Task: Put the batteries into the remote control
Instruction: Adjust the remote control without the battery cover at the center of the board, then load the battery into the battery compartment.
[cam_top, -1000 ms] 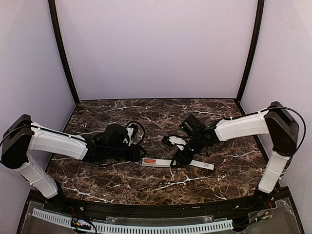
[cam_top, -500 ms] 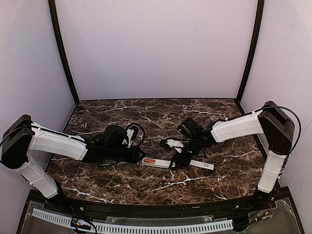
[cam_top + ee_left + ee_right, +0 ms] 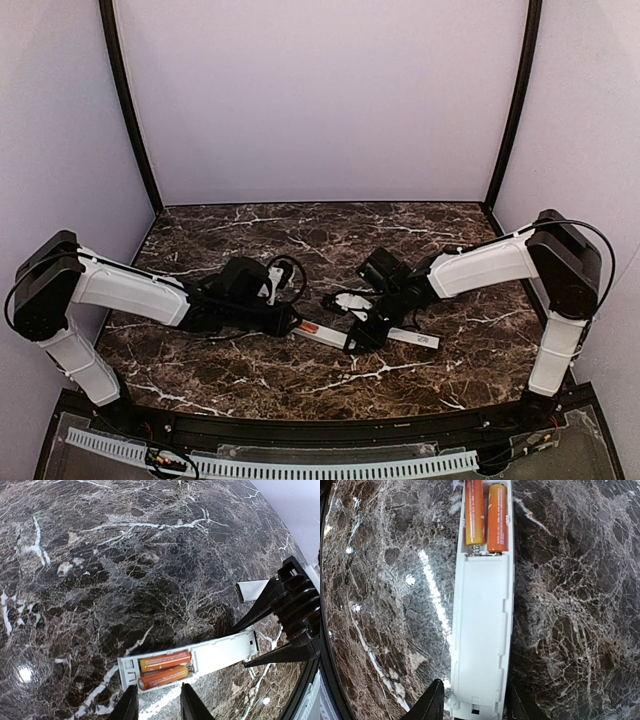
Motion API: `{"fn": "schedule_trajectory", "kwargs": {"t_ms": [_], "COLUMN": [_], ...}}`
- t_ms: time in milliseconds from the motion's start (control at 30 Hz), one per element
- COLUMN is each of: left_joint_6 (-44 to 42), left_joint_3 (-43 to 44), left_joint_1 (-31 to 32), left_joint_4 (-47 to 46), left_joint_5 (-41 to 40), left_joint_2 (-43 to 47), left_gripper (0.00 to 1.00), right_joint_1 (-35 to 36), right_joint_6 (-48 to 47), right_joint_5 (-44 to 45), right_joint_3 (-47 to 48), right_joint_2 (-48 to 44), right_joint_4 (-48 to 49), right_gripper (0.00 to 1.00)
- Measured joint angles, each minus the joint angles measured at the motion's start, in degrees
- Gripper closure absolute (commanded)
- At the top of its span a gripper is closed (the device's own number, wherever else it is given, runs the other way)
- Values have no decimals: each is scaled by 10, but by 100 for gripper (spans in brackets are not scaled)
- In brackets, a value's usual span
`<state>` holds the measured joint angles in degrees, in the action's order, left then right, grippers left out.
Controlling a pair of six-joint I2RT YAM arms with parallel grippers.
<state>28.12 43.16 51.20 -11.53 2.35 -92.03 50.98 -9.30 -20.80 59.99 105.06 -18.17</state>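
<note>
Dark brown marble tabletop (image 3: 250,225) veined in white, boxed in by pale lilac walls (image 3: 320,100). Near the middle, flat on the stone with its back upward: the remote control (image 3: 220,652), a long white bar. In the open recess at one end, side by side and touching: the batteries (image 3: 497,517), both orange, seemingly seated, one against a small coil spring (image 3: 475,548). Beyond the bar's far end, apart from it: a flat white cover strip (image 3: 252,590).

At the battery end, the left gripper (image 3: 158,687): partly spread, nothing between the fingers but bare marble, tips right at the bar's near long edge. At the other end, the right gripper (image 3: 476,686): astride the bar's width, one finger close along each long edge; cannot tell whether pinching or merely bracketing.

On handling, by judgement only:
- **The shell:** expect light, rigid, hollow plastic with a smooth skin, apt to skate on polished stone under a one-sided nudge.
- **Where to hold:** best taken across the narrow width, on the two long edges, at the solid end or mid-length. Avoid the thin-looking recess walls.
- **Attitude:** keep level, recess upward, so as not to roll out the cells, which are small, hard, round and slick.
- **The cells:** pinch across the barrel, never on the tips.
- **Force:** little needed anywhere; too hard a squeeze likely to flex the shell or pop a cell loose.
</note>
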Motion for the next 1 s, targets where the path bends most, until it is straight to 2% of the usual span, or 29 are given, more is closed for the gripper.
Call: {"fn": "schedule_trajectory", "kwargs": {"t_ms": [533,1000], "left_joint_6": [-31,-30], "left_joint_3": [32,33], "left_joint_1": [0,0], "left_joint_4": [13,14], "left_joint_5": [-2,0], "left_joint_2": [-32,-40], "left_gripper": [82,87], "right_joint_1": [2,2], "right_joint_6": [2,2], "right_joint_5": [8,11], "right_joint_3": [0,7], "right_joint_2": [2,7], "right_joint_4": [5,6], "right_gripper": [63,65]}}
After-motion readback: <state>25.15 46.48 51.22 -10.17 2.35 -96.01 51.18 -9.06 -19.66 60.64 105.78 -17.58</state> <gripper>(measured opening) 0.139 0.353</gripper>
